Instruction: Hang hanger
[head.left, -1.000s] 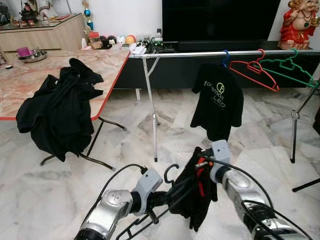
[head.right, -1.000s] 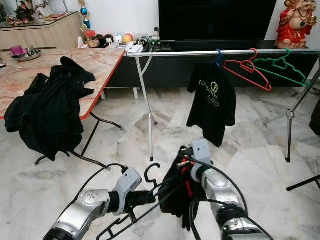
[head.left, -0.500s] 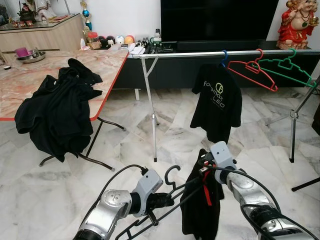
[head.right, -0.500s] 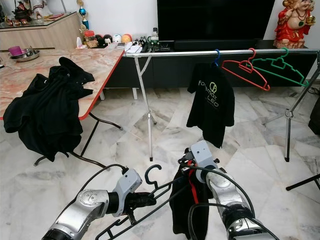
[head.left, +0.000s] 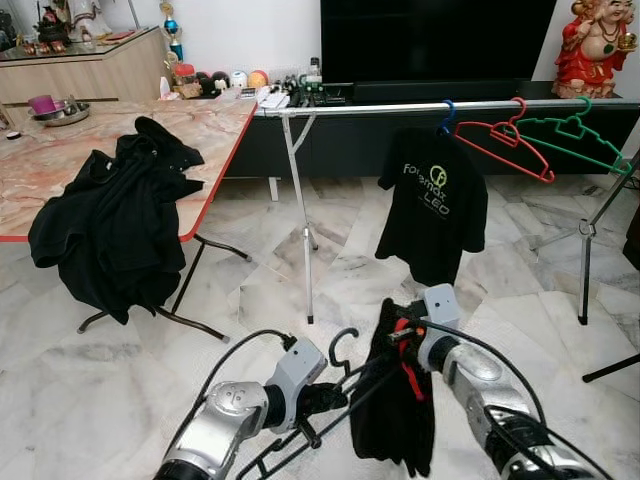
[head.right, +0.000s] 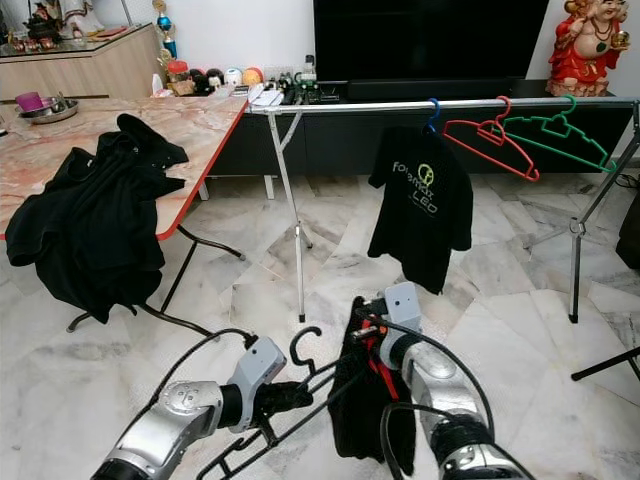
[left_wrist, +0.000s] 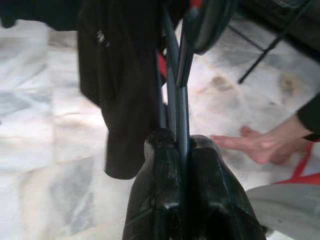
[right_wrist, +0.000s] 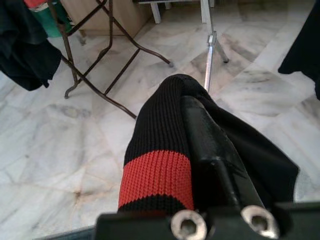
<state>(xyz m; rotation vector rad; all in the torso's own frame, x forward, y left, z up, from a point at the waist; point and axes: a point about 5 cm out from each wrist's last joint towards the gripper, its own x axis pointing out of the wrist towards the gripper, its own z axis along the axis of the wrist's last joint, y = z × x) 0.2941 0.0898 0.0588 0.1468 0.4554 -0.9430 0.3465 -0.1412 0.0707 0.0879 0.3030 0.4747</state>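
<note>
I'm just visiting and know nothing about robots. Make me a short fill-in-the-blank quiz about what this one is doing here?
1. The left gripper is shut on a black ____.
2. The right gripper holds a black garment with a ____ band at its collar.
3. On the rail, the black T-shirt hangs from a ____ hanger.
4. Beside it hang two bare hangers, one red and one ____.

Missing words: hanger; red; blue; green

Silver arms (head.left: 232, 415) – black cables (head.left: 222, 370), black jaws, hex screws (right_wrist: 189, 224)
</note>
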